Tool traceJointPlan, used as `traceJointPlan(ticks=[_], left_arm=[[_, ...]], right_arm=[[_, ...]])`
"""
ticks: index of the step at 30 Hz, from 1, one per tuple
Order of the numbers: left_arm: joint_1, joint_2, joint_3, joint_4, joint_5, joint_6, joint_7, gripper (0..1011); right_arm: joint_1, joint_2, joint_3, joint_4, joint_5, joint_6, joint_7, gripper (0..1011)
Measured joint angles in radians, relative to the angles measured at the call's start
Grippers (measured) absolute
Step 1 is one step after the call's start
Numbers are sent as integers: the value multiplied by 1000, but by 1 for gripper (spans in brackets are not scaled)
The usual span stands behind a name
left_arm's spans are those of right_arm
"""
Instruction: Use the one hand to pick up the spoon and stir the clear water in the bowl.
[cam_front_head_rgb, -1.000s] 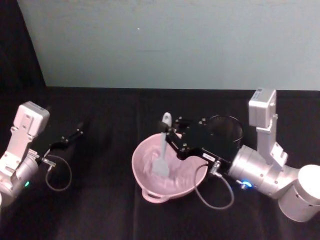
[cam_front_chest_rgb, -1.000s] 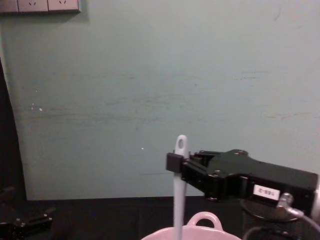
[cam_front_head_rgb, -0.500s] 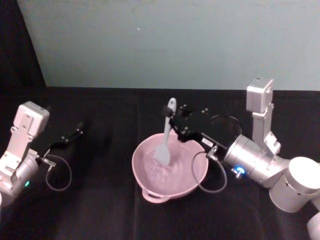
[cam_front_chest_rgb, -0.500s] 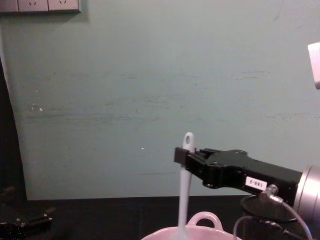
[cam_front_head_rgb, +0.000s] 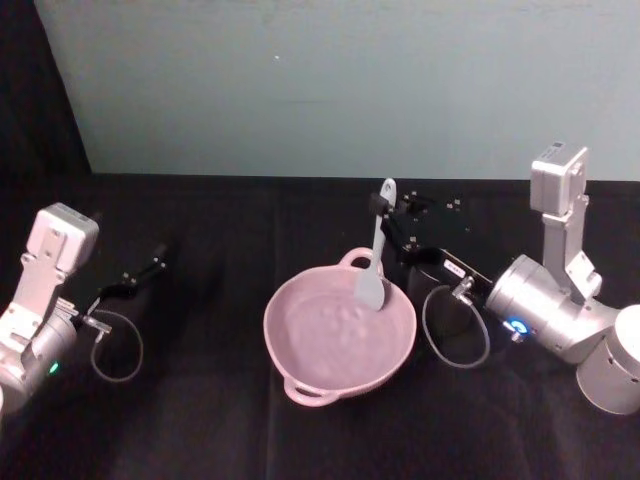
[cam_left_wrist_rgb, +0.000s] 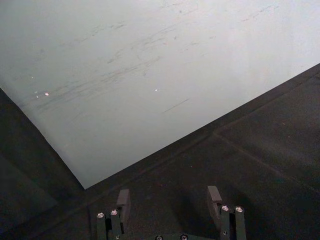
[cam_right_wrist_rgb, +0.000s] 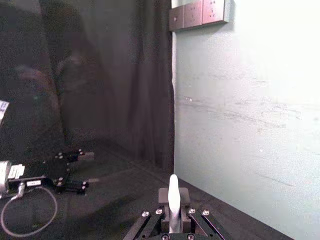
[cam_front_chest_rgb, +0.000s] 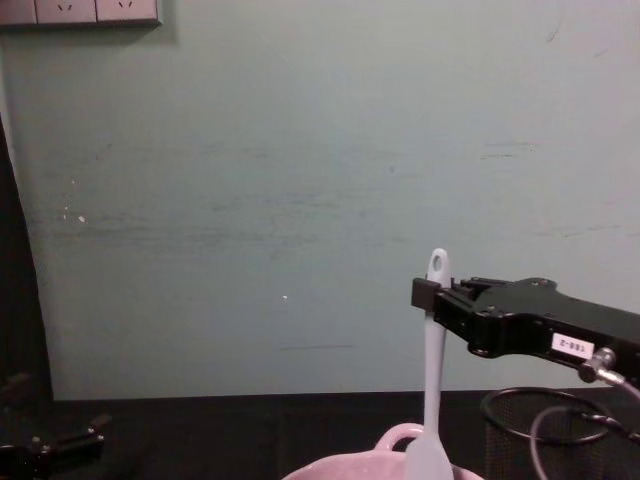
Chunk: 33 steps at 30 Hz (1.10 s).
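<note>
The spoon hangs nearly upright with the hole end of its handle uppermost and its flat blade low over the far right part of the pale pink bowl, near the loop handle on the far rim; whether the blade touches the water I cannot tell. The right tool is clenched on the upper handle, reaching in from the right above the bowl's far edge. A black wire-mesh cup stands just beneath that tool. The bowl sits mid-table on the black table. The left tool is parked well apart at the left, its fingers spread and grasping nothing.
</note>
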Motion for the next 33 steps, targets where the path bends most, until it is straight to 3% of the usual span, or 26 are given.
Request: traceJointPlan(ticks=[10,16,26,33], left_arm=[[0,0,0,0,0,0,0,1005],[0,0,0,0,0,0,0,1005],[0,0,0,0,0,0,0,1005],[0,0,0,0,0,0,0,1005]], right_arm=[[-53,49,-21,-109,-49,7,25,123],[-80,55,-49,-158,-55,16,47,123],[-76,21,-80,-164,-34,24,58,123],[-43,-25,-86,-97,-14,41,38,123]])
